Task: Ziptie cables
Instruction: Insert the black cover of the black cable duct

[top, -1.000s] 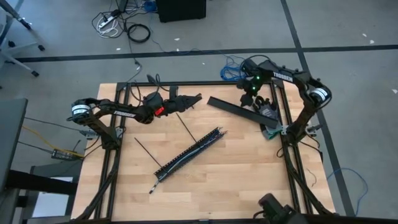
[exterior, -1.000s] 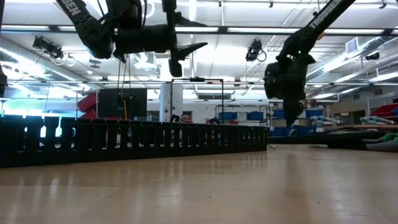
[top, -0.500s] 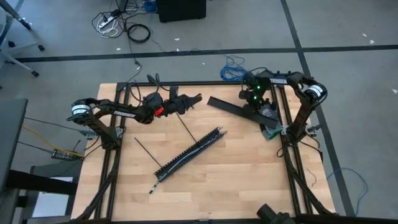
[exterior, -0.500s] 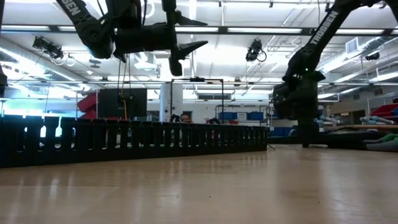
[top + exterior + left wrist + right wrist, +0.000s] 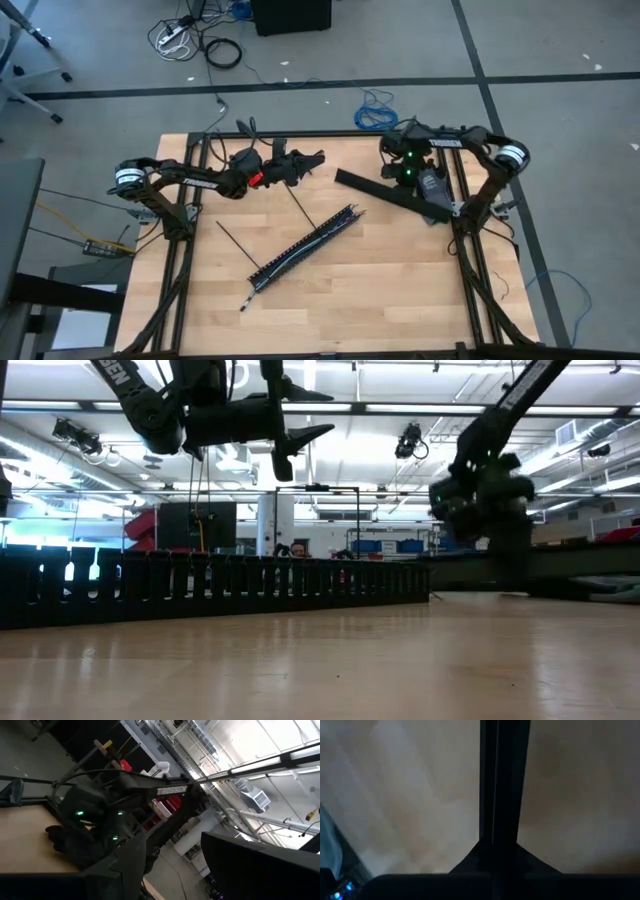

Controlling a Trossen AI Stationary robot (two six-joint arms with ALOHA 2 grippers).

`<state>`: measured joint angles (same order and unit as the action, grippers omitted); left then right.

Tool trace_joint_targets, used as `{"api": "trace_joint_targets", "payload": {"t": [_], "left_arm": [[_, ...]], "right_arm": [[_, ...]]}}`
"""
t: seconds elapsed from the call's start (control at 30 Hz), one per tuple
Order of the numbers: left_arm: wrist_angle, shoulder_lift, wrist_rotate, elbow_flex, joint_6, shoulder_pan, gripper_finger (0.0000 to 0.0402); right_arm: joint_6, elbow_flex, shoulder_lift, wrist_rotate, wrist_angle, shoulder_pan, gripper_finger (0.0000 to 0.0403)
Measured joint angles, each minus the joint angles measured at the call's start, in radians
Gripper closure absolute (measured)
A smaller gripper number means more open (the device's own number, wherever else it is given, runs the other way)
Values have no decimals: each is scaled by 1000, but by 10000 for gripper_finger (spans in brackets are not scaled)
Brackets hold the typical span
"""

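Cables (image 5: 318,236) lie in a perforated strip (image 5: 285,256); right hand (image 5: 405,183) clamps another black strip (image 5: 385,193).

the right gripper (image 5: 400,176) is lower now and farther in over the table. it has closed on the black strip (image 5: 390,194) by the table's right side. that strip has turned a little and lifted.

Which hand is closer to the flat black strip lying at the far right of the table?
The right hand: it is shut on the flat black strip. The left hand hovers apart, off the strip's near end, toward the table's middle.
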<state>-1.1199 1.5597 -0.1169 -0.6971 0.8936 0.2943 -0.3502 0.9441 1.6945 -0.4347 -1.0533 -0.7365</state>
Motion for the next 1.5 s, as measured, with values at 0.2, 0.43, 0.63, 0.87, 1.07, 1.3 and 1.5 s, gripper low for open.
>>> {"api": "trace_joint_targets", "payload": {"t": [0.2, 0.43, 0.63, 0.87, 1.07, 1.3, 1.5], "left_arm": [[-31, 0, 19, 0, 29, 3, 216], [-214, 0, -6, 0, 81, 21, 216], [-301, 0, -100, 0, 95, 25, 216], [-304, -1, -158, 0, 90, 25, 216], [-262, 0, -144, -7, 111, 28, 232], [-24, 0, -172, -191, 65, 26, 256], [196, 0, -177, -341, 5, 40, 260]], "right_arm": [[114, 57, -168, 81, 35, 43, 398], [192, 101, -375, 375, 67, 34, 398], [126, 101, -458, 564, 34, 36, 398], [74, 101, -478, 796, 54, 74, 398], [8, 101, -469, 849, 79, 94, 398], [-65, 101, -469, 960, 163, 93, 398], [-177, 76, -470, 1067, 161, 109, 398]]}}
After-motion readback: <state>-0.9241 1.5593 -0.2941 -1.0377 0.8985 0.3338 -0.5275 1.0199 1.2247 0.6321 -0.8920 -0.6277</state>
